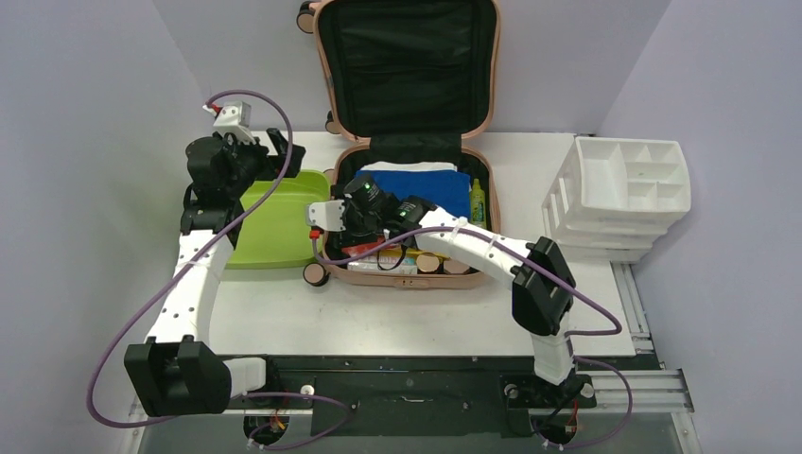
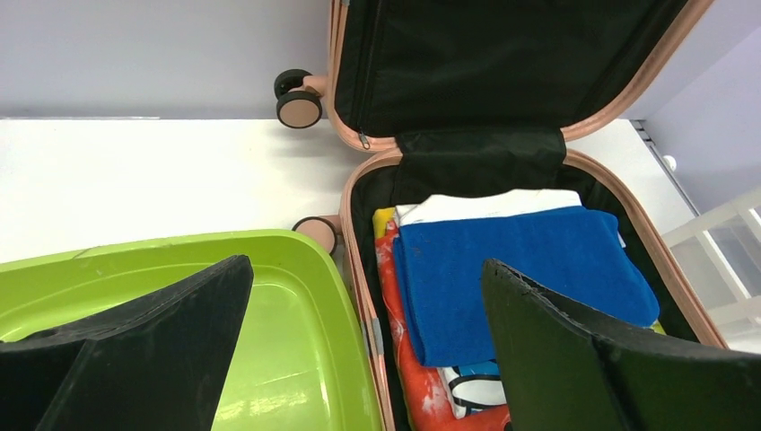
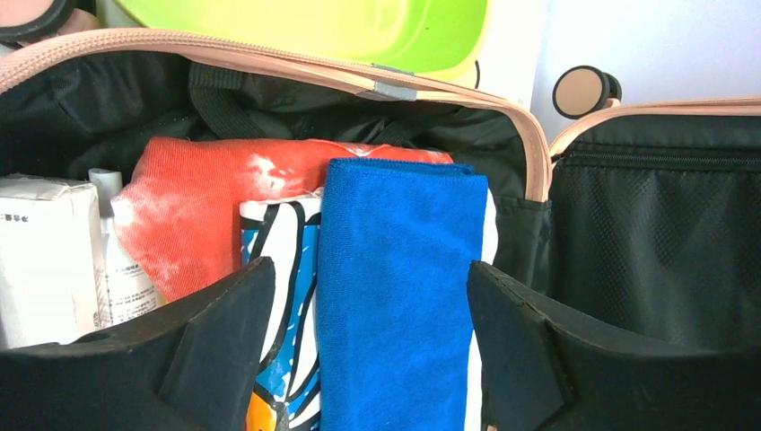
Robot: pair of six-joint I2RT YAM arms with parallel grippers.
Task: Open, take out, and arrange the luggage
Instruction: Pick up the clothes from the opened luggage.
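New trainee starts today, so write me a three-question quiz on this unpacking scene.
1. True or false: the luggage lid is shut.
2. What lies between the right fingers? A blue towel, B a shoe, C a laptop.
3. Name the container beside the luggage on the left arm side.
Key: 1 false; 2 A; 3 the lime-green tub.

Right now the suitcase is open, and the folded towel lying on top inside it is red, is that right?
Not quite. The suitcase is open, but the folded towel lying on top inside it is blue, as the left wrist view shows.
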